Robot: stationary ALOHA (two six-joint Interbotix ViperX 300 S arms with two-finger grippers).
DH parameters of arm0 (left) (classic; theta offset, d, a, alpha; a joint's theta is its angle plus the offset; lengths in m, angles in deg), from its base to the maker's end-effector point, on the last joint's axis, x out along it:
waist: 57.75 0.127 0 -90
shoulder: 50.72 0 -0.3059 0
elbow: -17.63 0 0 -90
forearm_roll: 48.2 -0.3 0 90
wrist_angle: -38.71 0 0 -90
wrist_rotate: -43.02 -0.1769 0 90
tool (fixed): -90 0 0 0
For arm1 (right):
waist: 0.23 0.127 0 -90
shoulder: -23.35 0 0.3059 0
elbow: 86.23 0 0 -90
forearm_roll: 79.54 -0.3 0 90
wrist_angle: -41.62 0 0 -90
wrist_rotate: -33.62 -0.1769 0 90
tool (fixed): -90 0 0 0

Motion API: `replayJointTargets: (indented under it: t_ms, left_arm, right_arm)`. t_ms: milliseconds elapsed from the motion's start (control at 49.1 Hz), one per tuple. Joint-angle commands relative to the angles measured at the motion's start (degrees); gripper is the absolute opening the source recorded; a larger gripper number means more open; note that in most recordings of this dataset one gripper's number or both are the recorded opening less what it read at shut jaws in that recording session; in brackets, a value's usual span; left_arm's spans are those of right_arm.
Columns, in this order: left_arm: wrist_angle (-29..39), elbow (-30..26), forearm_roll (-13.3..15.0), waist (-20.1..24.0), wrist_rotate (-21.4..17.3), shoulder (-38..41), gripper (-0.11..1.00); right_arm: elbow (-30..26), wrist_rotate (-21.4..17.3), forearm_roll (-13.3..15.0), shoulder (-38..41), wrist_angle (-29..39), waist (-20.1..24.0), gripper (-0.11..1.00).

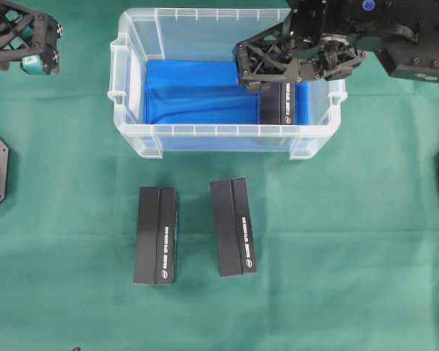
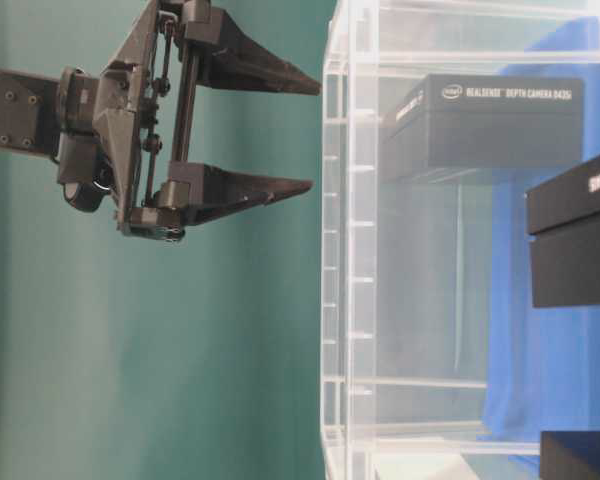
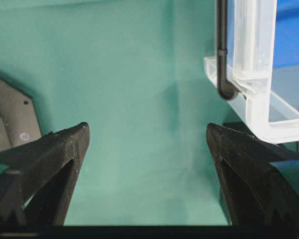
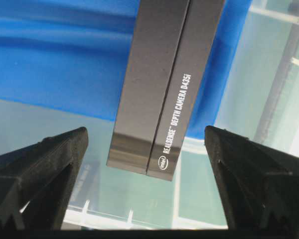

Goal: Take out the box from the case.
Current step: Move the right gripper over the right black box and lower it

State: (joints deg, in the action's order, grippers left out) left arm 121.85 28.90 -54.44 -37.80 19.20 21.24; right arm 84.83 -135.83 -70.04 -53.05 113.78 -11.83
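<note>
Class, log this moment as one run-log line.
right pincer: open above black rectangular cardboard box | clear plastic case: box inside | left pincer: open, outside

The right gripper [image 1: 252, 73] reaches in from the upper right of the overhead view, jaws spread wide and holding nothing. The left gripper [image 2: 305, 135] hangs at far left, likewise gaping and holding nothing.

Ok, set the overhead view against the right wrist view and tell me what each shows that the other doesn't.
Only the overhead view shows two black boxes on the green cloth, one left of the other, and the open left gripper off to the side. Only the right wrist view shows the printed lettering on the box in the case clearly enough to read. Both show that box, the case, its blue cloth, and the open right gripper above the box.
</note>
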Motion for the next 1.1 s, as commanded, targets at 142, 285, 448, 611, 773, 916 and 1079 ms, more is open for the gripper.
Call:
replayJointTargets:
  t_ms: [142, 285, 448, 611, 773, 916, 1079]
  left_arm:
    - [-0.18, -0.62, 0.09, -0.18, 0.0, -0.53, 0.96]
    - [-0.09, -0.62, 0.09, -0.18, 0.0, -0.53, 0.96]
    - [-0.18, -0.62, 0.09, -0.09, 0.09, -0.53, 0.96]
    - [-0.18, -0.62, 0.09, -0.18, 0.09, -0.53, 0.96]
    - [-0.18, -0.62, 0.09, -0.09, 0.09, -0.44, 0.96]
    - [-0.18, -0.62, 0.09, -0.18, 0.09, -0.53, 0.96]
    - [-0.18, -0.62, 0.09, -0.18, 0.09, -0.44, 0.96]
  right_arm:
    - [-1.32, -0.18, 0.53, -0.79, -0.18, 0.18, 0.94]
    - [-1.32, -0.09, 0.44, -0.79, -0.18, 0.09, 0.94]
    - [-1.32, -0.09, 0.44, -0.7, -0.18, 0.0, 0.93]
    - [-1.14, -0.09, 0.44, -0.7, -0.18, -0.18, 0.94]
    - [-0.53, -0.09, 0.53, -0.53, -0.35, -0.53, 0.93]
    - [0.0, -0.09, 0.44, -0.18, -1.23, -0.53, 0.94]
    - [0.53, -0.09, 0.44, 0.35, -2.2, -0.7, 0.94]
